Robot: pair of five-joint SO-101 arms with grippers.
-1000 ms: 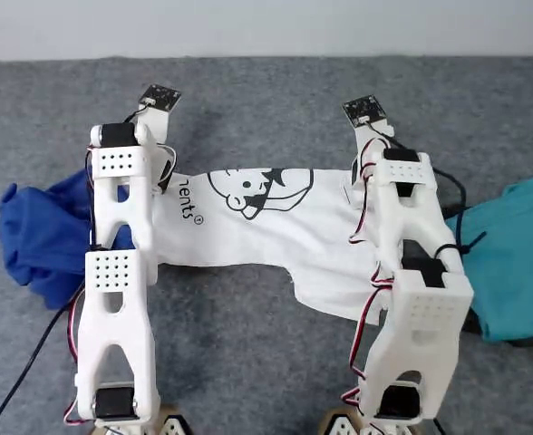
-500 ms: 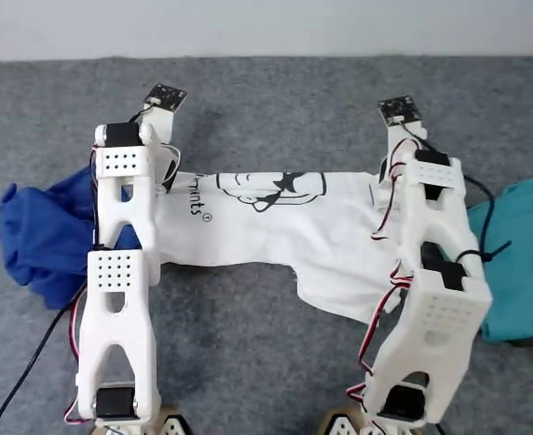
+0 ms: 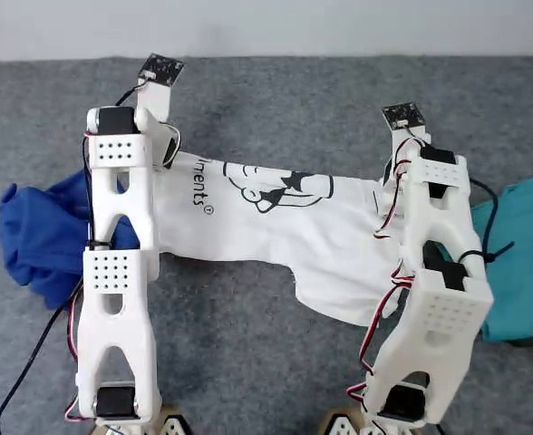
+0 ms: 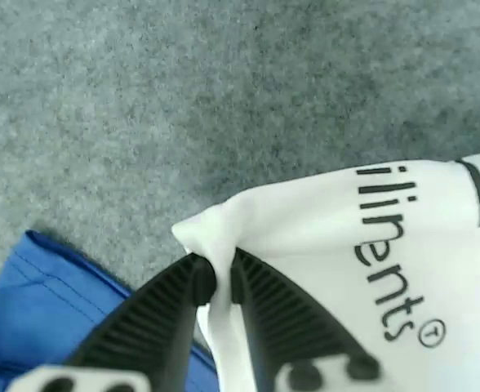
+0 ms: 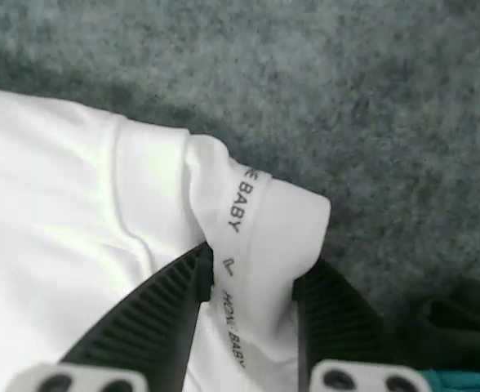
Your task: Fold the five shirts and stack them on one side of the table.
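White cotton shirt with black print (image 3: 276, 227) lay spread across the grey felt-covered table (image 3: 276, 100), print side up. Its far edge ran in a slanting line from one arm to the other, and its near edge sagged in a loose flap toward the arm bases.

Left gripper (image 4: 215, 282) stood at the lettered corner of the white shirt. Its ribbed black jaws were drawn close together, with a pinch of white fabric clamped between them. The corner bunched up just past the fingertips.

Right gripper (image 5: 248, 278) stood at the opposite end of the white shirt. Its jaws were set somewhat wider and closed on a rolled band of white fabric carrying small print. Whether that band was collar or hem could not be told.

Crumpled royal-blue shirt (image 3: 44, 240) lay just beside the white shirt's lettered end, partly beneath the left arm. Whether it touched the white shirt or lay under it could not be told.

Teal shirt (image 3: 520, 263) lay beside the white shirt's other end, on the far side of the right arm.
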